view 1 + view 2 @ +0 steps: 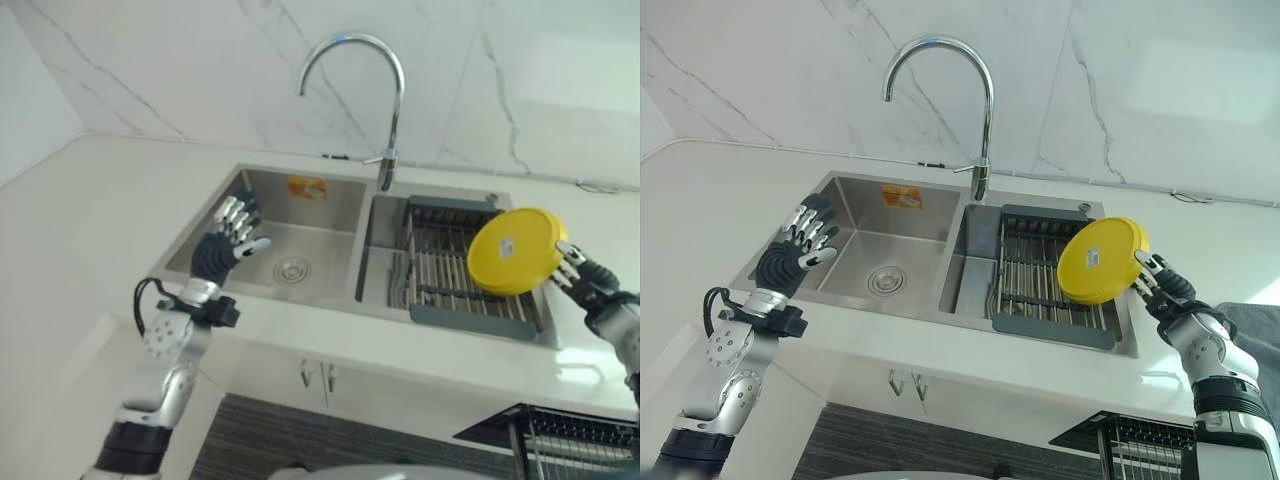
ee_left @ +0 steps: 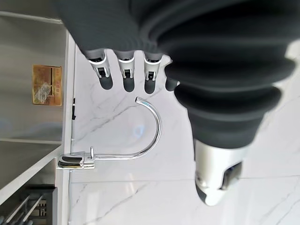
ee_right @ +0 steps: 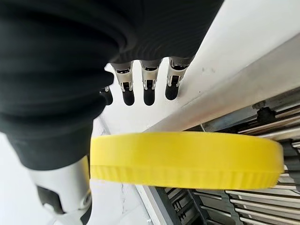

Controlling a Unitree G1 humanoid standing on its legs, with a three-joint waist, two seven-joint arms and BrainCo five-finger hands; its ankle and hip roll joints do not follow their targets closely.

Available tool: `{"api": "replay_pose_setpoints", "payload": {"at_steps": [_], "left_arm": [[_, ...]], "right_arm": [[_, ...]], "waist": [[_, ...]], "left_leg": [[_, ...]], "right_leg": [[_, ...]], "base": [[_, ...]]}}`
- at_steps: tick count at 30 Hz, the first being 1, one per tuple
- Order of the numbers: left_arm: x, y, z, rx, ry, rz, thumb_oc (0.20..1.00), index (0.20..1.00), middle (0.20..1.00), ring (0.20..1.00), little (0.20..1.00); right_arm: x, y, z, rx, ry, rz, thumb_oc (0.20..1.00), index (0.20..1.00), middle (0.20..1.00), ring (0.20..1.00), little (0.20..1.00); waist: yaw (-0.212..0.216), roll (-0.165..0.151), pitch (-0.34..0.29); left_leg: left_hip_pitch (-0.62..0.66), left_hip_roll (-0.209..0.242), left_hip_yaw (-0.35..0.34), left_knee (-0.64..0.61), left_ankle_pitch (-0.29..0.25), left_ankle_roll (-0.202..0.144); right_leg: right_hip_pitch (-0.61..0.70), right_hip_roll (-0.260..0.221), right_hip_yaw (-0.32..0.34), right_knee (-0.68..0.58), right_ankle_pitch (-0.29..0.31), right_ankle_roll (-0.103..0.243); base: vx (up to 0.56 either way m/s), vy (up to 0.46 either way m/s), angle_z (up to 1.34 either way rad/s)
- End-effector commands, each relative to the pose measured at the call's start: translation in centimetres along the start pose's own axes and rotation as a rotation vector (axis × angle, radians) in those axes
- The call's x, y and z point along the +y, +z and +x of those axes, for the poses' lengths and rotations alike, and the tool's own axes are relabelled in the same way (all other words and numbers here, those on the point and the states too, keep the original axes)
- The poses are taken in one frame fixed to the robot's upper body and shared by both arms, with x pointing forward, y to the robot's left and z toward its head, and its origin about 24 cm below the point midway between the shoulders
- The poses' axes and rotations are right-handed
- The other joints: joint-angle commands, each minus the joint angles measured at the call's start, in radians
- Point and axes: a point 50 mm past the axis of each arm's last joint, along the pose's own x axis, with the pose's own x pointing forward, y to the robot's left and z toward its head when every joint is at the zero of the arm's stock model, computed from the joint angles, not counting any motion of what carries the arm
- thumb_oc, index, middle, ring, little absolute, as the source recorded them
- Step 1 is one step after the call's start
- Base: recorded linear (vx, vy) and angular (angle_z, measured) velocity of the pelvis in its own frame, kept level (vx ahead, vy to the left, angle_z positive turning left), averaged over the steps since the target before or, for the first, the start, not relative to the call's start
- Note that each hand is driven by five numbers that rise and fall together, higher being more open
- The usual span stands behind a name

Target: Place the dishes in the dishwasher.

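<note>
A round yellow plate (image 1: 515, 250) rests tilted on the dish rack (image 1: 440, 275) in the sink's right basin. My right hand (image 1: 582, 277) is open around its right rim. In the right wrist view the plate (image 3: 187, 159) sits between the fingers (image 3: 147, 86) and the thumb. My left hand (image 1: 228, 238) is raised over the front edge of the left basin (image 1: 310, 225), fingers straight and spread, holding nothing. The left wrist view shows the same fingers (image 2: 126, 70) extended toward the wall.
A tall curved faucet (image 1: 392, 110) rises behind the divider between the basins. White countertop (image 1: 90, 220) surrounds the sink, with a marble wall behind. A wire dishwasher rack (image 1: 575, 435) shows at the lower right, below the counter edge.
</note>
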Motion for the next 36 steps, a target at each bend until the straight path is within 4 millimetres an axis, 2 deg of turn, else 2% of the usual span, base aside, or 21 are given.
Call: {"api": "replay_pose_setpoints", "payload": {"at_steps": [1,24,36], "left_arm": [[-0.72,2.09,1.68,-0.097,-0.07,0.018,1.0,1.0,1.0,1.0,1.0],[-0.75,1.96,1.7,-0.09,-0.073,0.017,1.0,1.0,1.0,1.0,1.0],[-0.93,1.99,1.88,-0.082,-0.085,0.015,1.0,1.0,1.0,1.0,1.0]], "right_arm": [[1.51,5.48,0.67,-0.127,0.032,-0.069,1.0,1.0,1.0,1.0,1.0],[0.88,5.75,0.85,-0.096,0.012,-0.088,1.0,1.0,1.0,1.0,1.0],[1.41,6.08,1.14,-0.08,0.023,-0.117,1.0,1.0,1.0,1.0,1.0]], "waist": [[0.032,-0.032,-0.02],[0.045,-0.035,-0.016],[0.053,-0.036,-0.016]], "left_leg": [[0.023,0.023,-0.014,0.0,-0.07,-0.024],[0.023,0.022,-0.02,0.0,-0.07,-0.024],[0.024,0.021,-0.024,0.0,-0.069,-0.025]], "right_leg": [[0.076,-0.022,-0.049,0.001,-0.099,0.034],[0.079,-0.023,-0.058,0.001,-0.099,0.034],[0.082,-0.023,-0.063,0.001,-0.099,0.034]], "base": [[0.0,0.0,0.0],[0.0,0.0,0.0],[0.0,0.0,0.0]]}}
